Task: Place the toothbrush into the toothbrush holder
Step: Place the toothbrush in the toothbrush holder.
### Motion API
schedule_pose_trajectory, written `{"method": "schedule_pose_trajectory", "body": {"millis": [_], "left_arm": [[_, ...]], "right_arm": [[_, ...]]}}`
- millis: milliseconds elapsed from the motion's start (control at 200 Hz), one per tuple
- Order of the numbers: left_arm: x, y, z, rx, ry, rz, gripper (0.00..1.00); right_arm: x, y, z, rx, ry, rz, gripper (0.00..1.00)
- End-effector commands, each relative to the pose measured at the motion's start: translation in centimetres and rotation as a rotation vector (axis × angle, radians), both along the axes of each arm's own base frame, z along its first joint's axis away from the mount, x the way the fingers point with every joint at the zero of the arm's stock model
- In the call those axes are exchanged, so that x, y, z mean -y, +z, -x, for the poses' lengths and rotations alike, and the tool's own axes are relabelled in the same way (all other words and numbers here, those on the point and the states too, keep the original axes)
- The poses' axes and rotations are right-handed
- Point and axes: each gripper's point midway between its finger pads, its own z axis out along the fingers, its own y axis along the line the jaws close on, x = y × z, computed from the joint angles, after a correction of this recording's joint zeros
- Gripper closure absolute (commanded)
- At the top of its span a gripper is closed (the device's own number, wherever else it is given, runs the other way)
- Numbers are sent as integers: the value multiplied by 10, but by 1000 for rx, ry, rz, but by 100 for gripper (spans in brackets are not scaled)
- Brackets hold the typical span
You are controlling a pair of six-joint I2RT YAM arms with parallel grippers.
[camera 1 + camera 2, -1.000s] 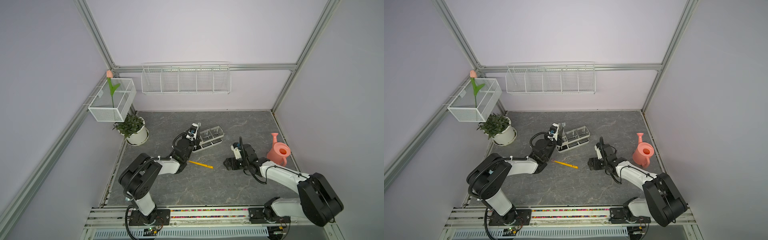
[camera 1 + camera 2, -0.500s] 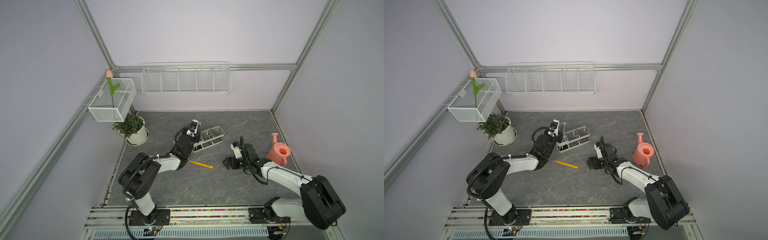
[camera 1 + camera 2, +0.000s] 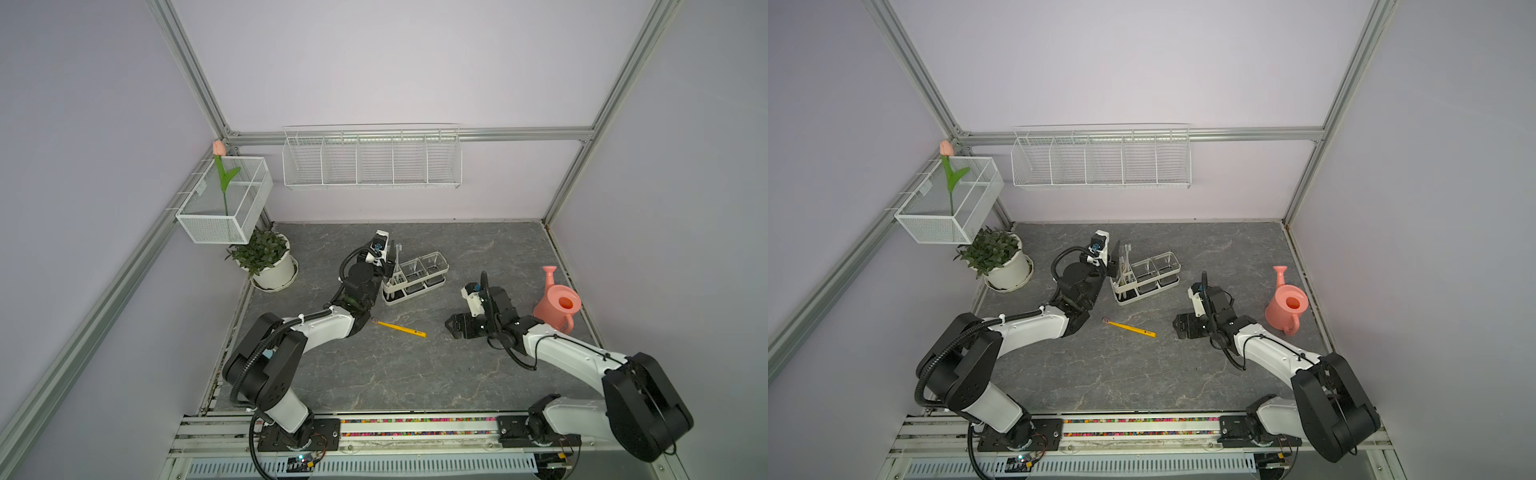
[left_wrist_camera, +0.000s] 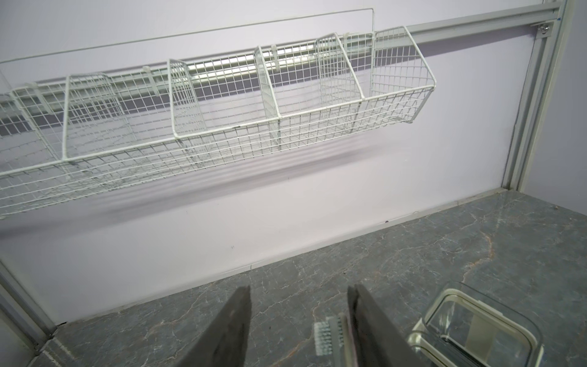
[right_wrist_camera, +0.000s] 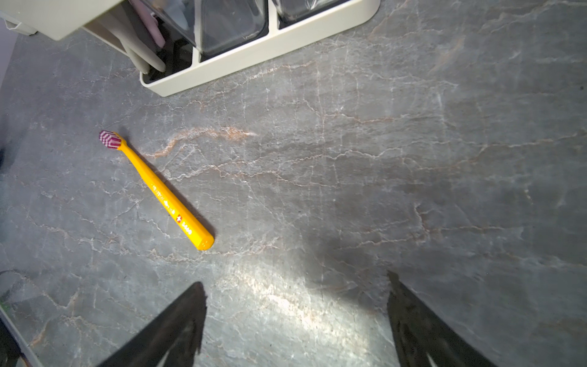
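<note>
Judging the yellow plastic toothbrush (image 5: 157,190) light, stiff, slippery, we favoured its mid-handle, ahead of the empty, wide-open right claw (image 5: 295,282).

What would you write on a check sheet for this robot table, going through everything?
Surface: grey marbled table, nothing spilled.
Job's things: white toothbrush stands in the toothbrush holder's cream end section; yellow toothbrush lies flat on the table, outside it.
Clutter: pink watering can and potted plant, both apart from the holder.
Grippers: left gripper open beside the white brush's head; right gripper open, empty, above bare table.
Cables: black cables loop along both arms, snagging nothing.
Surroundings: wire wall basket, mesh box holding a tulip.
</note>
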Motion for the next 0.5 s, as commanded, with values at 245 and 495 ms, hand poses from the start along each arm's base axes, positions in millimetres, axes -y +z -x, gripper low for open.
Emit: {"method": "schedule_pose_trajectory", "body": {"millis": [245,495], "left_arm": [[-74,89,45,-136,171,204,47],[-133,73,111,-283,231,316,46]], "right_arm": [[-37,11,9,-7,200,-84,1],[-72,8,14,8,358,56,8]]}}
